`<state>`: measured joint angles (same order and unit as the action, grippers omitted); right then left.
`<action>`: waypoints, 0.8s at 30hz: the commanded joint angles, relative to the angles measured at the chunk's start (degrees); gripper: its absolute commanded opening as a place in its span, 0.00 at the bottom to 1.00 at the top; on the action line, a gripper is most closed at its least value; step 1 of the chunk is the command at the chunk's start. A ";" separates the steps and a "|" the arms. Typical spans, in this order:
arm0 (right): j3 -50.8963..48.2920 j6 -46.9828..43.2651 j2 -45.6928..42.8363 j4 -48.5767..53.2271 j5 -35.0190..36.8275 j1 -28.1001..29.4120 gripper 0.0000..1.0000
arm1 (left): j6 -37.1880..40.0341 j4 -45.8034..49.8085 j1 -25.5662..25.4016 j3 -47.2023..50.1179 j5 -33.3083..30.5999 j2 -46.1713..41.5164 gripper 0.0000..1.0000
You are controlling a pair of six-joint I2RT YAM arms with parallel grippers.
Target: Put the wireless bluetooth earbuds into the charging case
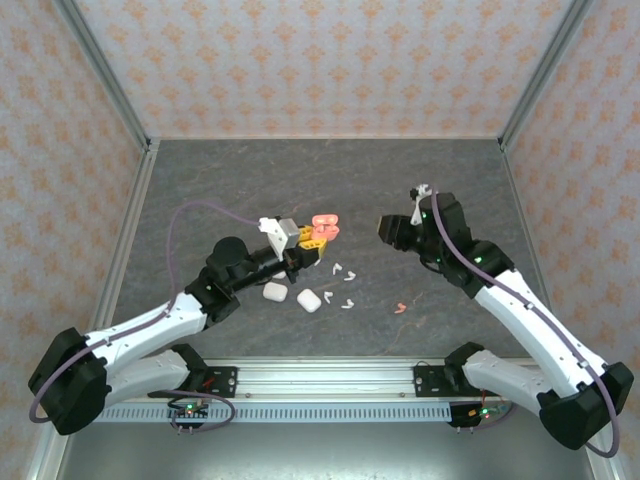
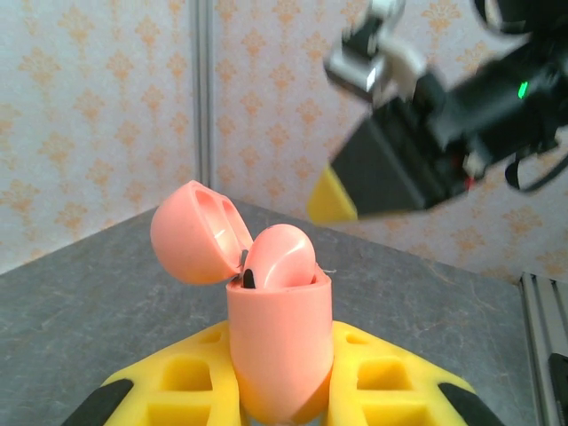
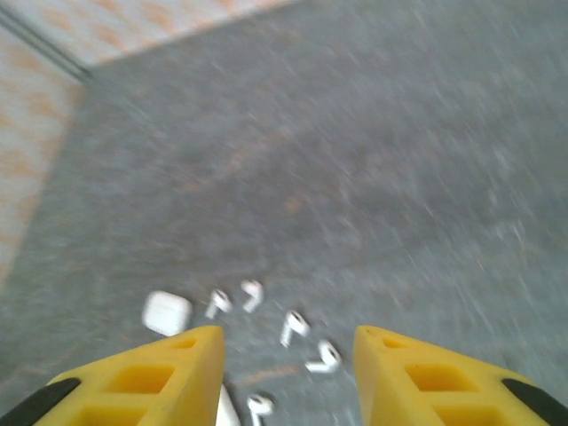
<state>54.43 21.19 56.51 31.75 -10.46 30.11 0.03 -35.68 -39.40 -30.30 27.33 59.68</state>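
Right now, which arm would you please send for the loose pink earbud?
Right, probably: the right tool is open, empty, nearer the pink earbud; the left tool grips the pink case.

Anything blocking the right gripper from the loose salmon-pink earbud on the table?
Nothing visible. The small salmon-pink plastic earbud lies alone on the bare grey table, apart from the white earbuds. The open, empty right gripper hovers higher up.

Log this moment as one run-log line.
left jaws: shut on open pink case, pink earbud seated | right jaws: open, empty | table: white earbuds, loose pink earbud
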 commanded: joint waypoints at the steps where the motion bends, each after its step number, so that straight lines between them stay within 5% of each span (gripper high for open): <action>1: -4.86 7.09 0.00 7.77 4.41 -0.23 0.41 | 2.67 1.22 -0.68 0.60 -2.52 -2.10 0.00; 11: -18.67 15.46 0.61 9.42 3.39 -0.16 0.39 | 4.29 2.01 -0.68 0.60 -2.19 -3.43 0.00; 24: -25.34 20.12 7.18 -1.21 -2.02 0.39 0.37 | 4.28 1.84 -0.72 1.21 -1.75 -3.71 0.00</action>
<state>29.21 40.05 62.50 34.17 -11.64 30.09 3.11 -33.01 -39.40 -30.02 26.06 57.12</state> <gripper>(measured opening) 0.372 0.186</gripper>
